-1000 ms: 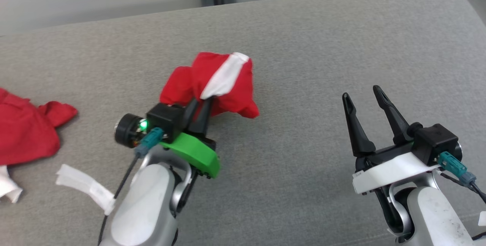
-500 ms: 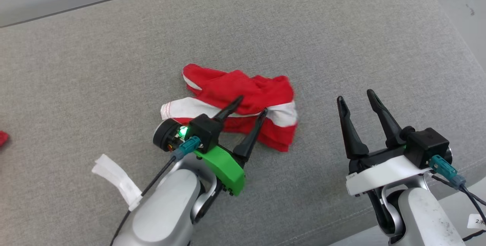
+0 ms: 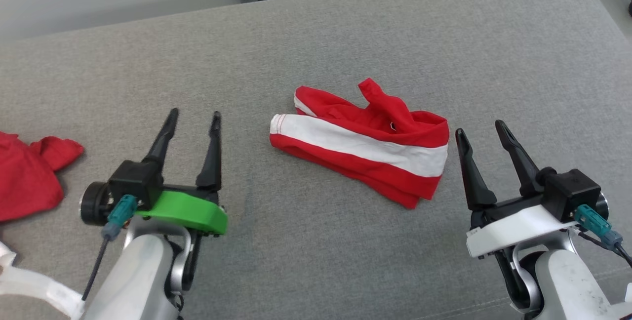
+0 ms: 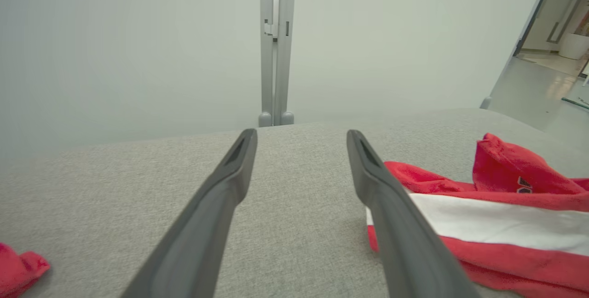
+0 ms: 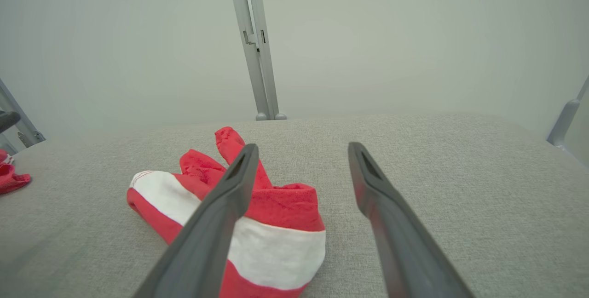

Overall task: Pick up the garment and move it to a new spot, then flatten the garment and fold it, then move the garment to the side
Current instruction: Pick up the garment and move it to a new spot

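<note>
A crumpled red garment with a broad white band (image 3: 360, 147) lies on the grey fabric-covered counter (image 3: 345, 38), slightly right of centre and free of both grippers. Its white band runs from the left end down to the nearer right end, and a red flap stands up along the far edge.

The left gripper (image 3: 194, 112), on its green mount, hovers near the counter's near left part with its jaws wide and nothing between them. It sits to the left of the garment and apart from it. In the left wrist view the garment (image 4: 483, 215) lies beyond and to the right of the spread fingers.

The right gripper (image 3: 480, 128), on a white mount, is also wide and empty. It sits just beside the garment's right end.

A second bunched red cloth (image 3: 24, 172) lies at the far left, well apart from the garment. A white tag hangs on the left arm's cable at the near left corner.
</note>
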`<state>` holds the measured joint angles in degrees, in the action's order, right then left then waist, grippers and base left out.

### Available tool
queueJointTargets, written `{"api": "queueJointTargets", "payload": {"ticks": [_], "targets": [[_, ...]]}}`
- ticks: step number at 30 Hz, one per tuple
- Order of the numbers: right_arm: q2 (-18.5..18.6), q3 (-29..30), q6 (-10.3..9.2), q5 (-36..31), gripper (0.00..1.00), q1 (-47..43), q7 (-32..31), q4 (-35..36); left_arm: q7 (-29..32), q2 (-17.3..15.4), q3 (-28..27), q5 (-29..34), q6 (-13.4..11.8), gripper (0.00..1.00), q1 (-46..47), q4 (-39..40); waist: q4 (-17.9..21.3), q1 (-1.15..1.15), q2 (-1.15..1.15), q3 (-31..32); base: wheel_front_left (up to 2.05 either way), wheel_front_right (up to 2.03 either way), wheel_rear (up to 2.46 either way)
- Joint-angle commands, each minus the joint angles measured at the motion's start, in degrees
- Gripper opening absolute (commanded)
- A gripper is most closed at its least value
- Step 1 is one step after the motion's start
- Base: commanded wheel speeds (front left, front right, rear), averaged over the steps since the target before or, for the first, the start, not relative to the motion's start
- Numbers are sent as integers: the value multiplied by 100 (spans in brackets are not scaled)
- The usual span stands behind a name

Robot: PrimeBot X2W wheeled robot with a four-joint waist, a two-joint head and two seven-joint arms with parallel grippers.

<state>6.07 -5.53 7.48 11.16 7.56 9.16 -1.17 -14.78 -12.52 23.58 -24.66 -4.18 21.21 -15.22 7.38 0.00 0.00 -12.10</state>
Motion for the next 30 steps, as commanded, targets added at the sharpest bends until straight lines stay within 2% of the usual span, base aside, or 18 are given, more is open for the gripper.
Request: {"api": "queueJointTargets", "payload": {"ticks": [1,5,9,19,30], "targets": [[18,38,2,-24,100,-109,-32,45,-40,-87,-159,-37,-89,100,-175,75,-367,0,0,272,0,0,0],[44,101,2,-16,100,-218,-108,117,-40,-242,-645,16,-231,100,-552,347,-554,0,0,366,0,0,0],[62,124,3,5,100,-325,-189,185,-43,-309,-950,113,-213,100,-891,530,-645,0,0,450,0,0,0],[68,225,3,50,100,-663,-299,268,-43,-188,-908,323,-47,100,-1325,431,-642,0,0,688,0,0,0],[43,309,3,52,100,-797,-358,378,-44,-112,-968,424,20,100,-1467,372,-624,0,0,724,0,0,0]]}}
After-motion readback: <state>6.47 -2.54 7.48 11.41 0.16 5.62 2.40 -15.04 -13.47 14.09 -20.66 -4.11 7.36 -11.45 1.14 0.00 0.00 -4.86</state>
